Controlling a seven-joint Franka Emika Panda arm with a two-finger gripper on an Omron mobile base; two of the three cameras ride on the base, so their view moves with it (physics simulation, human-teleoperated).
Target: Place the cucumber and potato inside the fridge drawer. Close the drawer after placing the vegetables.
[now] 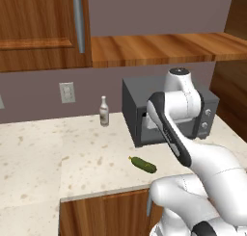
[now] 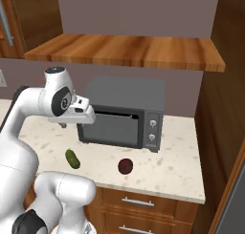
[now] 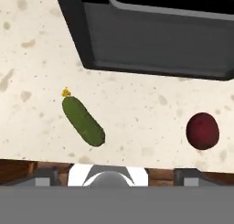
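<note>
The cucumber point(image 3: 83, 121) is dark green with a yellow tip and lies on the speckled counter near its front edge; it also shows as the cucumber point(image 1: 143, 164) and the cucumber point(image 2: 72, 158). To its right rests the round reddish-brown potato point(image 3: 202, 130), the potato point(image 2: 125, 166). My gripper point(image 3: 116, 177) hangs above the counter's front edge and looks straight down. It is open, its fingertips point(image 3: 45, 176) stand wide apart, and nothing is between them. Both vegetables lie ahead of the tips, untouched. The fridge drawer is out of view.
A dark grey microwave point(image 2: 124, 114) stands just behind the vegetables, its door slightly ajar. A small bottle point(image 1: 103, 111) stands at the back wall to the left. A wooden shelf point(image 2: 129, 50) hangs overhead. Cabinet drawers point(image 2: 139, 202) sit under the counter, and a tall wooden panel point(image 2: 215, 132) bounds the right side.
</note>
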